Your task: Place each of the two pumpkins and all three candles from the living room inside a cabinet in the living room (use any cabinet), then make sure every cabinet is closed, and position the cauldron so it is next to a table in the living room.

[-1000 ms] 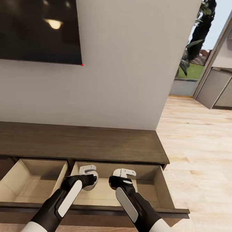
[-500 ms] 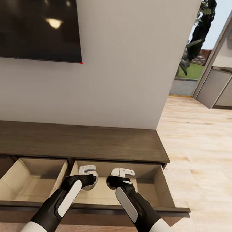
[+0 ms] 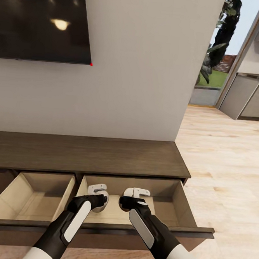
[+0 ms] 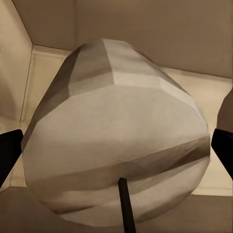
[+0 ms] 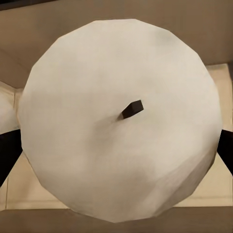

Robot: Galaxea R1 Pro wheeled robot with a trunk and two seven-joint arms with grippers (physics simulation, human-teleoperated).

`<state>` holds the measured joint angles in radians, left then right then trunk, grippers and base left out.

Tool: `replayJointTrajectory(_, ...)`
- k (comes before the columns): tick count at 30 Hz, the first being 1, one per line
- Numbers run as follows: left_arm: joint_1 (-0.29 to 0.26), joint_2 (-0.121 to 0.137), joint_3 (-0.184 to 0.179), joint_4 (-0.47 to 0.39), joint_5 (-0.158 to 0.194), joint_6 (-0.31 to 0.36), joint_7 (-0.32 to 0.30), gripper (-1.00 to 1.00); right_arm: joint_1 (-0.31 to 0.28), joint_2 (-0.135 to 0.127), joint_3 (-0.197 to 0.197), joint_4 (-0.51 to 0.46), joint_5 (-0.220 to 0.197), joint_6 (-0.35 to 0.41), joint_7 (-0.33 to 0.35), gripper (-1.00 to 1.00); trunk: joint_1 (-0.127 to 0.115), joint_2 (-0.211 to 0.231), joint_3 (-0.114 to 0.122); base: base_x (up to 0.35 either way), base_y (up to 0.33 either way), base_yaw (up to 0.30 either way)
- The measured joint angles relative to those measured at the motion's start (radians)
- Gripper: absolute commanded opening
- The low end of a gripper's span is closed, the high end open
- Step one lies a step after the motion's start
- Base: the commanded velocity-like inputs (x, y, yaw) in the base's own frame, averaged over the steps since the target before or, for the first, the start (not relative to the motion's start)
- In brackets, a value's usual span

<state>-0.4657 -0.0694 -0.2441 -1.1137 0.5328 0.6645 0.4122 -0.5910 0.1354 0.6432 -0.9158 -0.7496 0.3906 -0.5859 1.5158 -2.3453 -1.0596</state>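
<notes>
- The wall is plain and off-white, with a glossy black screen mounted at upper left. Pale plank floor runs to the right toward grey kitchen units.
- The cabinet is a long, low unit with a matte dark brown wood-grain top. Two drawers stand pulled out, showing pale light-wood walls and floors.
- The left gripper and the right gripper both hang over the right-hand drawer, side by side and near each other.
- The left gripper is closed on the left candle: a stubby, faceted, pale grey-beige body with a dark wick, the black fingertips pressed against its two sides.
- The right gripper is closed on the right candle: a round, cream-white faceted face with a short dark wick at its centre, held between the two fingers.
- Both candles sit above the drawer's light-wood floor; contact with it cannot be told.
</notes>
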Motion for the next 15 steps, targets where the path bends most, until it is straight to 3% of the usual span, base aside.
replayJointTrajectory(15, 0.000, 0.001, 0.000, -0.011, 0.001, -0.001, 0.009, -1.00, 0.000, 0.000, 0.000, 0.000, 0.000, 0.000, 0.000, -1.00, 0.058, -0.105, -0.047, 0.000, 0.000, 0.000)
